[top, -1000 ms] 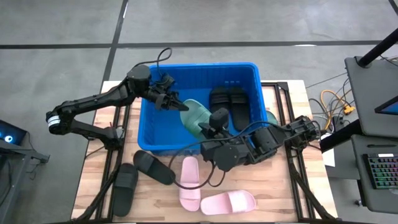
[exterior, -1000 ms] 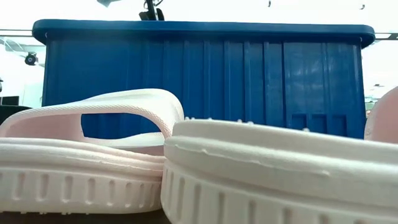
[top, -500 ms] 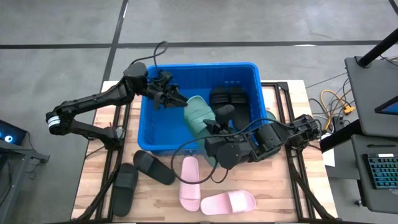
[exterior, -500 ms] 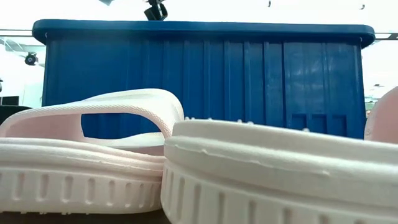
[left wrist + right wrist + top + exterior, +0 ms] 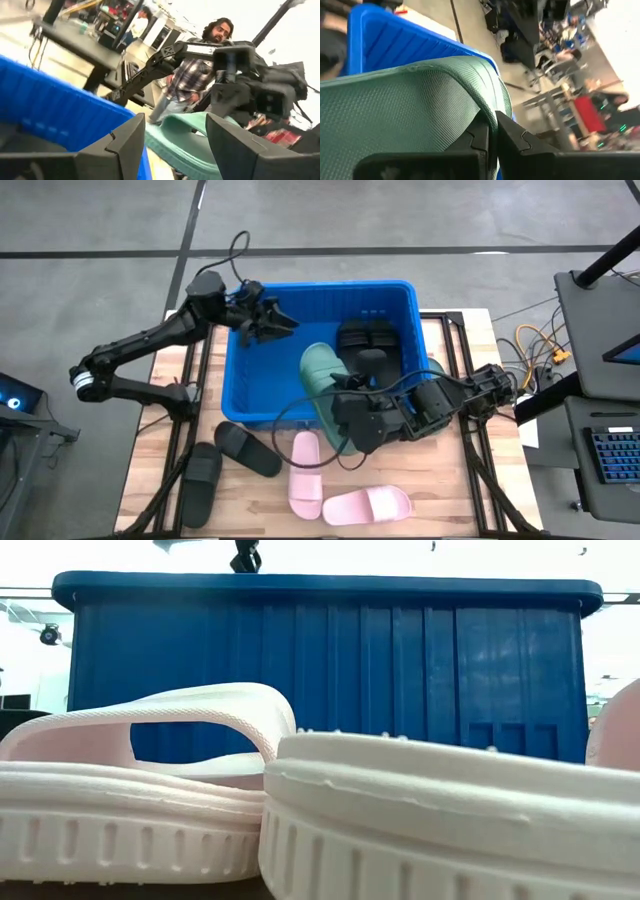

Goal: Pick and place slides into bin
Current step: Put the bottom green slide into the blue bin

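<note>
Going left to right on the high view: the left gripper hangs over the bin's far left corner, at about 10 o'clock from the bin's middle. Its jaws stand apart with nothing between them; its own wrist view shows the two fingers spread, with only the bin wall and a green slide beyond the gap.

That green slide is the thing in play. It is held up at about 4 o'clock from the left gripper, above the bin near its middle, with its long axis running roughly from 11 to 5 o'clock and its near end out over the bin's near wall. The right gripper sits at the slide's side, at about 6 o'clock from the bin's middle, and the right wrist view shows its fingers pinched tight on the edge of the slide's ribbed strap. So the right arm is touching the slide, while the left is well apart from it.

My judgement is that the next move belongs to the right gripper: it needs to carry the slide's near end toward 12 o'clock, past the wall, before letting go.

Farther right in the bin, two black slides lie side by side at the far wall. On the table at 6 to 7 o'clock, two more black slides and two pink slides wait.
</note>
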`<action>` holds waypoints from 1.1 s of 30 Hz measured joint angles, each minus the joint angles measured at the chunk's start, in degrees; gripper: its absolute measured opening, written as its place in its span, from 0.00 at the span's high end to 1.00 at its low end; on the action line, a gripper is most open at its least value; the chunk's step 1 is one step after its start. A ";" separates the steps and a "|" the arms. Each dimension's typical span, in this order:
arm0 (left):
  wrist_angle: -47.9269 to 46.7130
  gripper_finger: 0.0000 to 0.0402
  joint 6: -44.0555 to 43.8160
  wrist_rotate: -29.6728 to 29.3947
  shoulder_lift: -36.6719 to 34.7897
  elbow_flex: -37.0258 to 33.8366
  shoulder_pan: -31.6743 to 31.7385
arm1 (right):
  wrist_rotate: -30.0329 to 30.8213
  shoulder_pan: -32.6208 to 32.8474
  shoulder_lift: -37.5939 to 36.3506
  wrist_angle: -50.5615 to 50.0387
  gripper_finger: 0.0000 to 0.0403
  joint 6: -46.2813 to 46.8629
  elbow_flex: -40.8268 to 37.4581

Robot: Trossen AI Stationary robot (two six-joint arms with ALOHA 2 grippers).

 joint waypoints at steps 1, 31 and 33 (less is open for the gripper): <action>0.10 0.52 1.70 0.00 -0.68 -0.02 0.00 | -0.02 0.00 0.00 -0.03 0.98 1.86 0.00; -31.64 0.52 27.65 -33.19 -28.94 -0.92 -0.15 | -4.96 -10.79 -0.04 0.11 0.98 15.36 -0.35; -32.25 0.52 25.79 -32.26 -29.64 -1.23 -0.15 | -4.98 -11.79 -0.04 0.53 0.98 15.38 -0.35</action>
